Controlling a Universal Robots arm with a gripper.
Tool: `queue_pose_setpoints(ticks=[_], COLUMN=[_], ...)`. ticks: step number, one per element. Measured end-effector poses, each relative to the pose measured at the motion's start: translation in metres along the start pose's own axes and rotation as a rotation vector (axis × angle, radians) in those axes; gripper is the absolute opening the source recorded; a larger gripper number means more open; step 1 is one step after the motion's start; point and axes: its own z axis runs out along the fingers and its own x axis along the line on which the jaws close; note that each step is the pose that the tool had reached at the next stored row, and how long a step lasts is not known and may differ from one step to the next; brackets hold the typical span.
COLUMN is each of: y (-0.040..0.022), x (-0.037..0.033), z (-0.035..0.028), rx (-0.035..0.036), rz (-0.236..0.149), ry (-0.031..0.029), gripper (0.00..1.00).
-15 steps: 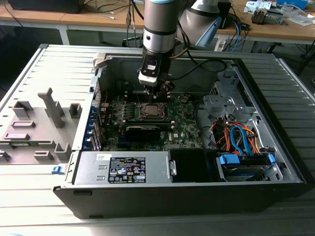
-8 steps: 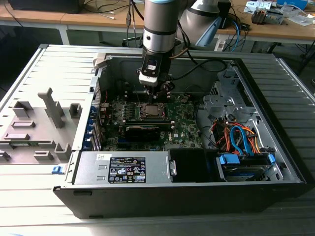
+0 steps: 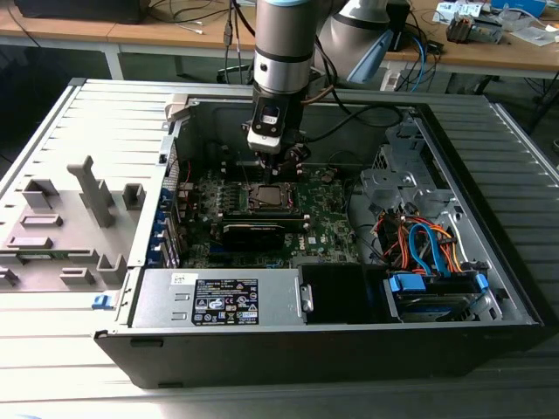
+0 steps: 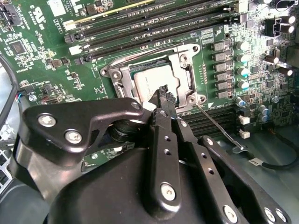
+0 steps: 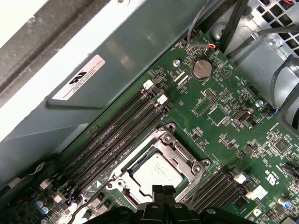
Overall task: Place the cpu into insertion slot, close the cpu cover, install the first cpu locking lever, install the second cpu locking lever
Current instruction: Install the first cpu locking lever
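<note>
**Arrangement of the open computer case and its contents**

The black, open-topped metal computer case [image 3: 489, 319] lies on the grey ribbed desk [image 3: 52, 358]. A grey plastic fixture block [image 3: 74, 218] stands beside it at the exterior view's left. Inside the case, the green circuit board [image 3: 327, 218] lies flat on the floor. The silver box-shaped power supply [image 3: 218, 301] sits in front of the board, and a bundle of blue and orange cables [image 3: 428, 244] lies at the exterior view's right.

On the board, the square silver-rimmed insertion slot [image 3: 251, 199] sits between two banks of long black memory slots [image 5: 117, 135]. The flat square silvery-grey metal cpu [image 5: 156, 171] lies in the slot, and the thin silver metal-frame cpu cover [image 5: 189, 165] lies flat around it. The black metal hand [image 4: 163, 93] hangs over the slot's edge.
</note>
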Motion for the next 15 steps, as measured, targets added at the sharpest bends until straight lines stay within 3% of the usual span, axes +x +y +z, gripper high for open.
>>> queue_pose_setpoints(ticks=[15], y=[0.0], x=[0.0], z=[0.0], rx=[-0.0006], rz=[-0.027], ry=[-0.0016], gripper=[0.11])
